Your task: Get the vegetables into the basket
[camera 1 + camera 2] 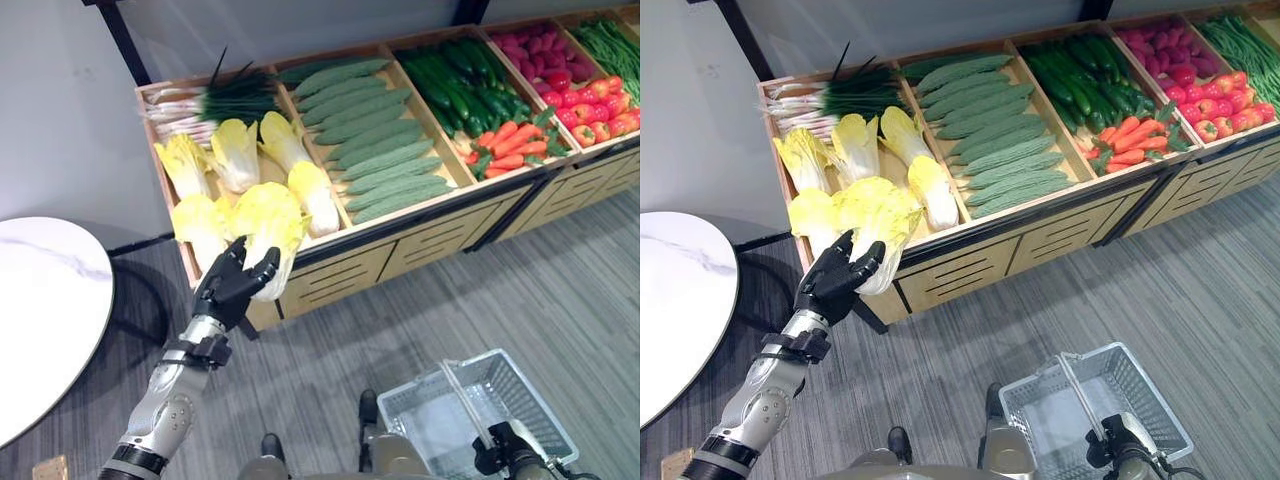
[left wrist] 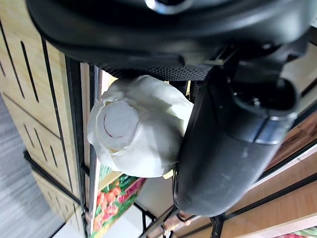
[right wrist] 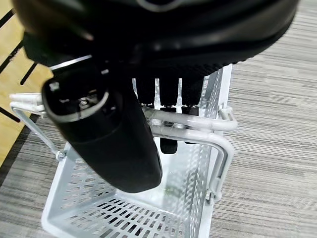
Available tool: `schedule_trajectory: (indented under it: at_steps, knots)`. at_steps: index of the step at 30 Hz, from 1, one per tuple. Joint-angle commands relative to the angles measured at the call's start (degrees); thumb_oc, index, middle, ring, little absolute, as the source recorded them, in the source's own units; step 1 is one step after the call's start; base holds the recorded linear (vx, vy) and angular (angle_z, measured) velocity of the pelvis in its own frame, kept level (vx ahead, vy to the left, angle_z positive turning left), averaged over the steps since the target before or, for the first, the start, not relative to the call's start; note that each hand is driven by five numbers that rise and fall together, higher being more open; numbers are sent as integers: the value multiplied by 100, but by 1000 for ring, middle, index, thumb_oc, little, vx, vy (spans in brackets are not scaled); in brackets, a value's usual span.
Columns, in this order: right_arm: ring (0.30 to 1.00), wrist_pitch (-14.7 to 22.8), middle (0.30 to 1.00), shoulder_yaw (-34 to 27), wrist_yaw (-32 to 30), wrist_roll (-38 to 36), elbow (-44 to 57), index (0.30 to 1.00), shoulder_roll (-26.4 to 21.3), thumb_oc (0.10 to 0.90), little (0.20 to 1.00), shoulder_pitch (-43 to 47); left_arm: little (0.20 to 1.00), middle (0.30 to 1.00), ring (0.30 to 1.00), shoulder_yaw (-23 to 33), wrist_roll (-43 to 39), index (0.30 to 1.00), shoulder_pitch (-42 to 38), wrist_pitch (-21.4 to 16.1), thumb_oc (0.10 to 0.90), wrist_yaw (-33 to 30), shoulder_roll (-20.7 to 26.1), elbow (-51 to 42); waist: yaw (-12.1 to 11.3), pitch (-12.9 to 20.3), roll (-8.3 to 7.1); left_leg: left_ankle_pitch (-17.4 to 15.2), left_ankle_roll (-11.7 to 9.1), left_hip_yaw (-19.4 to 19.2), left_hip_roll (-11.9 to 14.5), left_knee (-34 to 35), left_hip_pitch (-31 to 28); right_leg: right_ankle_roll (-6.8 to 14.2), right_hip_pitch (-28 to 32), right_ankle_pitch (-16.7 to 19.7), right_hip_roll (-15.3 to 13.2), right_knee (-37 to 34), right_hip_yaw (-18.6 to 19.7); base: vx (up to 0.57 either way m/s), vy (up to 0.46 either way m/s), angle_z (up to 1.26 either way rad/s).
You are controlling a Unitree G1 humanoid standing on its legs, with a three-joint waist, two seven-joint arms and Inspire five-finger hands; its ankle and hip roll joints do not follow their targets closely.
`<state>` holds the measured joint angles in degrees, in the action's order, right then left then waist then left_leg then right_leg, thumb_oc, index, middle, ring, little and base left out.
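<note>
Silver-grey arm (image 1: 160, 415), blk hand (image 1: 232, 285).

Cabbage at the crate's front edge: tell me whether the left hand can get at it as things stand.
Probably yes. The left hand is already at the cabbage, fingers curled against its stem end at the crate's front edge, with nothing between them.

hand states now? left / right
Left hand: closed on a cabbage at the front of the crate.
Right hand: closed on the basket handles.
</note>
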<state>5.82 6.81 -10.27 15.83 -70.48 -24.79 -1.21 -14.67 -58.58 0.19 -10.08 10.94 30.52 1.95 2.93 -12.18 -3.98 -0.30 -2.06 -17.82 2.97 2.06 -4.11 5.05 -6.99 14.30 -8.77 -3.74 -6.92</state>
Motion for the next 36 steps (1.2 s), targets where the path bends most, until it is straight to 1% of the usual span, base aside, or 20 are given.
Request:
schedule_trajectory:
  at_steps: [1, 3, 5, 6, 7, 8, 9, 10, 11, 13, 16, 18, 21, 26, 31, 32, 33, 34, 35, 36]
  knots:
    - [300, 23, 300, 2, -133, -116, 149, 300, -264, 400, 300, 83, 300, 300, 300, 46, -45, 300, -596, -453, 400, 328, 238, -612, 137, 3, -261, -148, 17, 69, -28, -349, 325, 818, -139, 433, -695, 343, 441, -98, 77, -24]
    - [300, 21, 300, 41, -124, -125, 152, 300, -235, 400, 300, 101, 300, 300, 300, 43, 9, 300, -647, -448, 400, 318, 288, -542, 147, 10, -257, -98, 32, 4, -19, -317, 376, 818, -262, 452, -682, 347, 482, -109, 59, -46]
    - [300, 30, 300, 60, -106, -175, 152, 300, -166, 400, 300, 72, 300, 300, 300, 36, 91, 300, -647, -424, 400, 320, 366, -458, 159, 5, -198, -38, 71, -98, 39, -251, 375, 759, -261, 285, -645, 533, 426, -122, 81, -37]
    - [300, 41, 300, 66, -103, -183, 159, 300, -133, 400, 300, 46, 300, 300, 300, 51, 125, 300, -632, -430, 400, 309, 399, -446, 131, 12, -169, -10, 90, -162, 71, -215, 388, 728, -240, 149, -630, 669, 289, -159, 108, -20]
    - [300, 33, 300, 65, -101, -184, 144, 300, -119, 400, 300, 65, 300, 300, 300, 91, 141, 300, -610, -424, 400, 316, 427, -447, 51, 5, -113, 28, 118, -282, 117, -221, 433, 685, -211, -72, -681, 999, -93, -162, 117, -24]
    - [300, 25, 300, 90, -97, -183, 159, 300, -114, 400, 300, 67, 300, 300, 300, 130, 156, 300, -596, -416, 400, 293, 423, -464, 18, 11, -78, 47, 123, -324, 134, -205, 441, 620, -156, -226, -686, 1120, -255, -152, 205, -47]
    - [300, 29, 300, 82, -78, -194, 50, 300, -115, 400, 300, 99, 300, 300, 300, 205, 125, 300, -514, -389, 400, 289, 321, -449, -99, 27, 6, -42, 139, -455, 152, -175, 356, 628, 5, -559, -792, 1704, -684, -113, 166, -77]
    - [300, 28, 300, 99, -76, -170, 19, 300, -119, 400, 300, 139, 300, 300, 300, 276, 78, 300, -441, -358, 400, 298, 270, -465, -137, 79, 9, -41, 150, -585, 154, -166, 332, 599, 102, -712, -763, 1907, -730, -78, 128, -102]
    - [300, 28, 300, 101, -76, -170, 19, 300, -119, 400, 300, 138, 300, 300, 300, 277, 78, 300, -438, -358, 400, 298, 270, -466, -140, 79, 8, -42, 150, -589, 154, -165, 328, 599, 101, -712, -763, 1908, -725, -42, 0, -121]
    - [300, 56, 300, 118, -82, -177, 60, 300, -121, 400, 300, 159, 300, 300, 300, 348, 118, 300, -407, -374, 400, 316, 292, -451, -189, 158, -57, -38, 126, -683, 130, -220, 324, 590, 382, -840, -607, 1705, -726, -5, -44, -78]
    - [300, 74, 300, 186, -111, -183, 223, 300, -121, 400, 300, 200, 300, 300, 300, 493, 145, 300, -330, -389, 400, 311, 285, -426, -260, 193, -103, 16, 67, -932, 193, -215, 282, 565, 567, -936, -589, 1306, -909, -22, -116, -48]
    - [300, 96, 300, 220, -87, -113, 328, 300, -160, 400, 300, 132, 300, 300, 300, 516, 127, 300, -295, -372, 400, 303, 204, -350, -216, 243, -101, 98, -33, -1051, 287, -271, 270, 488, 725, -1118, -437, 962, -956, 5, -167, -32]
    - [300, 92, 300, 214, -80, -73, 381, 300, -206, 400, 300, 67, 300, 300, 300, 487, 124, 300, -287, -360, 400, 299, 172, -329, -153, 255, -81, 188, -105, -1093, 369, -270, 270, 438, 767, -1174, -334, 839, -961, -15, -191, -34]
    - [300, 84, 300, 106, -77, -86, 381, 300, -294, 400, 300, -133, 300, 300, 300, 389, 151, 300, -329, -325, 400, 303, 65, -299, 22, 253, -7, 469, -284, -1170, 599, -197, 251, 308, 793, -1284, -96, 704, -844, -20, -148, -16]
    - [300, 71, 300, -39, -124, -175, 323, 300, -468, 400, 300, -238, 300, 300, 300, 159, 188, 300, -547, -311, 400, 306, -118, -250, 168, 110, 184, 759, -501, -1153, 853, -257, 359, 133, 755, -1436, 139, 745, -769, -54, -187, -13]
    - [300, 78, 300, -107, -156, -226, 292, 300, -540, 400, 300, -261, 300, 300, 300, 36, 221, 300, -690, -301, 400, 312, -216, -166, 218, 43, 240, 847, -610, -1108, 999, -425, 474, 49, 771, -1478, 215, 741, -752, -54, -255, -1]
    - [300, 75, 300, -137, -193, -282, 262, 300, -637, 400, 300, -183, 300, 300, 300, -32, 257, 300, -740, -314, 400, 329, -272, -145, 164, -58, 236, 762, -637, -628, 974, -791, 599, -17, 747, -1531, 285, 780, -606, -31, -196, 1]
    - [300, 75, 300, -140, -192, -282, 260, 300, -640, 400, 300, -180, 300, 300, 300, -34, 257, 300, -747, -315, 400, 329, -275, -142, 169, -63, 241, 750, -639, -617, 980, -812, 610, -18, 748, -1538, 287, 786, -613, -86, -94, -18]
    - [300, 63, 300, -151, -219, -314, 203, 300, -705, 400, 300, -93, 300, 300, 300, -78, 259, 300, -782, -323, 400, 326, -323, -158, 93, -103, 253, 802, -539, -254, 860, -808, 756, -68, 657, -1441, 309, 776, -555, -75, -13, -52]
    - [300, 62, 300, -99, -225, -358, 129, 300, -780, 400, 300, 76, 300, 300, 300, -48, 322, 300, -736, -377, 400, 286, -370, -186, -107, -150, 263, 673, -423, 934, 536, -625, 965, -50, 573, -1403, 345, 817, -191, -77, -12, -65]
